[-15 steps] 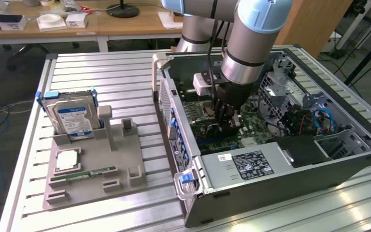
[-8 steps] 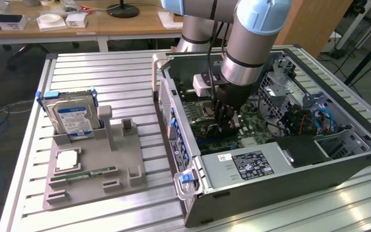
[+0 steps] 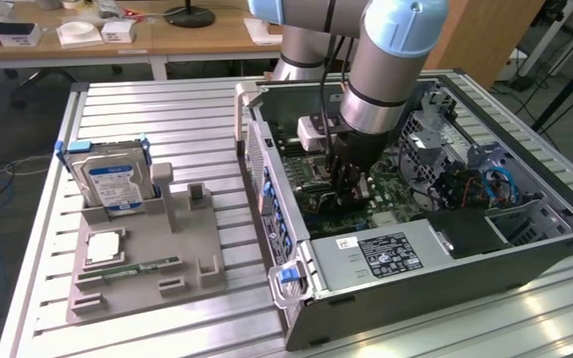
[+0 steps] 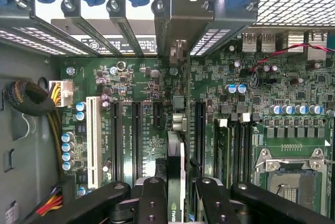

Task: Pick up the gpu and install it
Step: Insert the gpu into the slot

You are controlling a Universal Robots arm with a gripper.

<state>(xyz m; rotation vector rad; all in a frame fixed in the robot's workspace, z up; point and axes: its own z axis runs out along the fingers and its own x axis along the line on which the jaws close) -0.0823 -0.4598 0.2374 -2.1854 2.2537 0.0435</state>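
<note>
My gripper (image 3: 351,192) reaches down into the open computer case (image 3: 436,287), over the motherboard (image 3: 391,195). In the wrist view the gripper (image 4: 176,195) is shut on the gpu (image 4: 178,124), which I see edge-on between the black fingers (image 4: 152,200). The card stands upright along a long black expansion slot, with its black cooler and a logo near the fingers. Its silver bracket (image 4: 183,9) sits at the case's rear slot openings among the blue latches. I cannot tell whether the card's edge is seated in the slot.
Other black slots (image 4: 137,135) and a white slot (image 4: 93,140) flank the card; the processor socket (image 4: 293,174) and memory slots lie close by. A power supply (image 3: 386,253) fills the case's near end. On the exterior view's left, a grey fixture (image 3: 192,246) holds a hard drive (image 3: 113,179) and a memory stick (image 3: 132,270).
</note>
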